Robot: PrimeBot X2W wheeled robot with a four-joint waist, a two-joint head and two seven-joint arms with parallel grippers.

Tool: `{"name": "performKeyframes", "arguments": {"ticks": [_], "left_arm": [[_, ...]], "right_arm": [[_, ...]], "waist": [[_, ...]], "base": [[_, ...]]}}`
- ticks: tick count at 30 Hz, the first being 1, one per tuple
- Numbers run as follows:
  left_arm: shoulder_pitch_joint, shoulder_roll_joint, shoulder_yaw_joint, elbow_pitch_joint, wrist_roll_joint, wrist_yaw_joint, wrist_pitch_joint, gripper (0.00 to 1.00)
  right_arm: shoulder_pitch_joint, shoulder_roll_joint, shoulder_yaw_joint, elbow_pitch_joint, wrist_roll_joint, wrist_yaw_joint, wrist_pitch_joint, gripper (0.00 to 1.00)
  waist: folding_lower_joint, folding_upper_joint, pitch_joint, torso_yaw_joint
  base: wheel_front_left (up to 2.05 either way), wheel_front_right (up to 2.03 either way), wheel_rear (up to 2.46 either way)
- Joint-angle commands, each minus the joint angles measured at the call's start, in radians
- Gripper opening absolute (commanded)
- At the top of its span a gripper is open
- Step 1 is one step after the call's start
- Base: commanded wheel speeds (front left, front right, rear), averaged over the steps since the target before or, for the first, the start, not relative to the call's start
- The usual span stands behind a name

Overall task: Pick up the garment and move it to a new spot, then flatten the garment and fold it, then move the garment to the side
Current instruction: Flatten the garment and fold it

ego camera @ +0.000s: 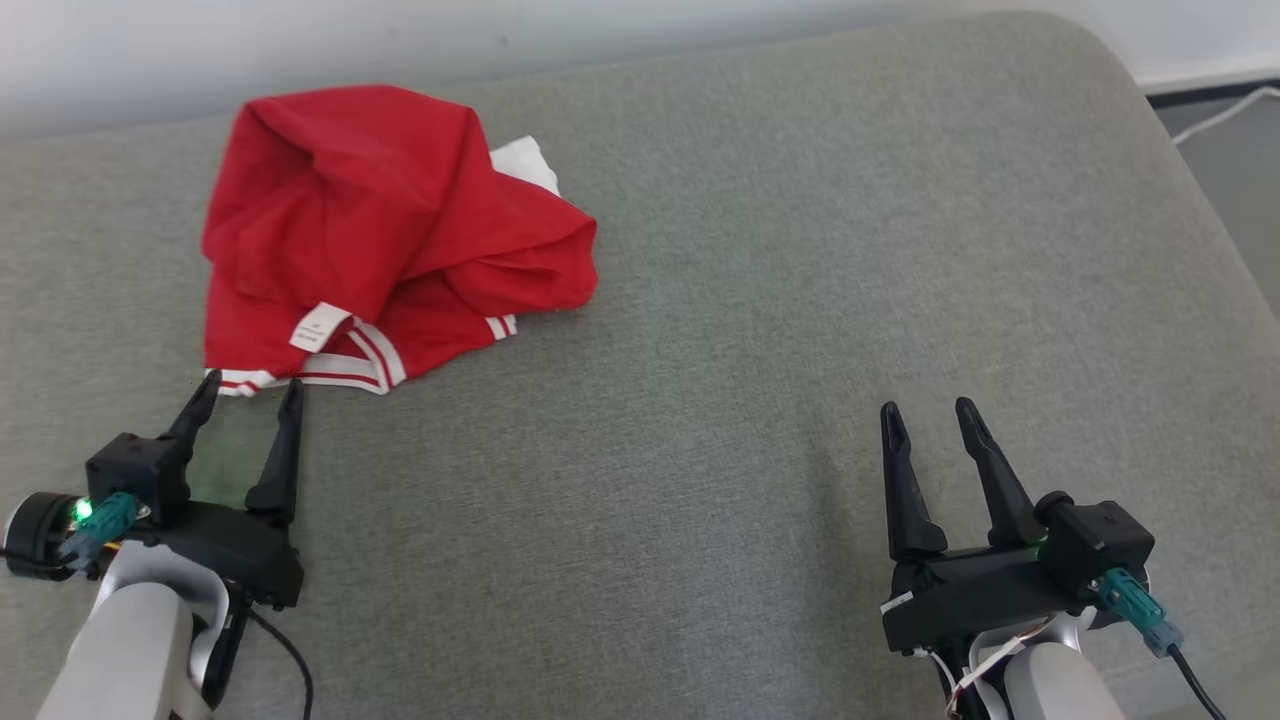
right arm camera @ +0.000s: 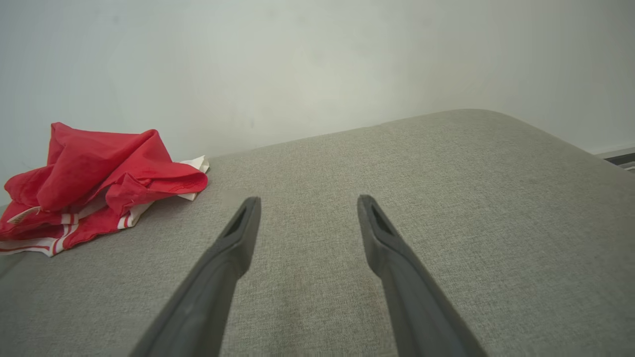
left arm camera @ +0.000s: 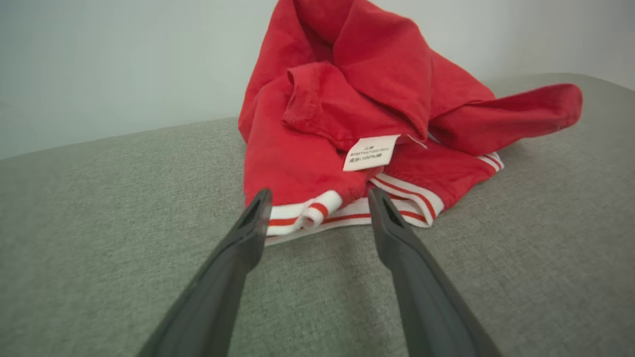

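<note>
The garment (ego camera: 380,230) is a crumpled red top with a white-and-red striped hem and a white label, heaped at the back left of the grey cushion. My left gripper (ego camera: 250,385) stands open just in front of its striped hem, fingertips at the hem's edge, a bit of the hem loose between them. In the left wrist view the garment (left arm camera: 347,109) rises right beyond the left gripper (left arm camera: 320,196), whose tips frame the hem. My right gripper (ego camera: 928,410) is open over bare cushion at the front right, far from the garment (right arm camera: 89,173), and the right gripper (right arm camera: 305,201) holds nothing.
The grey cushion (ego camera: 780,300) spreads wide to the right of the garment, with a rounded corner at the back right. A pale wall (ego camera: 150,50) runs behind it. A white cable (ego camera: 1225,112) lies on the floor past the right edge.
</note>
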Motion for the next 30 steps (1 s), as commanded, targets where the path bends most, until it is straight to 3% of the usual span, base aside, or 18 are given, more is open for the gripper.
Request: {"name": "performKeyframes", "arguments": {"ticks": [1, 7, 8, 9, 10, 17, 30], "left_arm": [[-0.013, 0.013, -0.007, 0.019, 0.007, -0.001, -0.006, 1.0], [-0.066, 0.024, -0.023, 0.113, 0.028, -0.002, -0.011, 1.0], [-0.076, 0.024, -0.019, 0.123, 0.028, 0.003, -0.013, 0.76], [-0.084, 0.026, -0.016, 0.132, 0.028, 0.006, -0.014, 0.2], [-0.09, 0.026, -0.015, 0.141, 0.03, 0.009, -0.016, 0.0], [-0.076, -0.009, -0.033, 0.102, 0.046, 0.001, -0.017, 0.0], [0.107, -0.104, -0.102, -0.241, 0.046, -0.021, -0.017, 0.0]], "right_arm": [[-0.012, 0.001, 0.004, -0.002, 0.009, 0.001, -0.004, 1.0], [-0.018, 0.001, 0.014, -0.01, 0.015, 0.001, -0.004, 1.0], [-0.021, 0.001, 0.015, -0.01, 0.016, 0.001, -0.004, 1.0], [-0.023, 0.001, 0.016, -0.01, 0.016, 0.001, -0.004, 1.0], [-0.023, 0.001, 0.016, -0.01, 0.016, 0.001, -0.004, 1.0], [-0.003, 0.001, 0.011, -0.002, 0.008, 0.001, -0.004, 1.0], [0.063, 0.0, -0.009, 0.022, -0.001, 0.001, -0.004, 1.0]], "waist": [[-0.0002, -0.0001, 0.023, -0.021], [-0.0002, -0.0001, 0.034, -0.033], [-0.0002, -0.0001, 0.035, -0.034], [-0.0002, -0.0001, 0.035, -0.036], [-0.0002, -0.0001, 0.035, -0.036], [-0.0002, -0.0001, -0.001, -0.01], [-0.0002, -0.0001, -0.139, 0.108]], "base": [[0.0, 0.0, 0.0], [0.0, 0.0, 0.0], [0.0, 0.0, 0.0], [0.0, 0.0, 0.0], [0.0, 0.0, 0.0], [0.0, 0.0, 0.0], [0.0, 0.0, 0.0]]}}
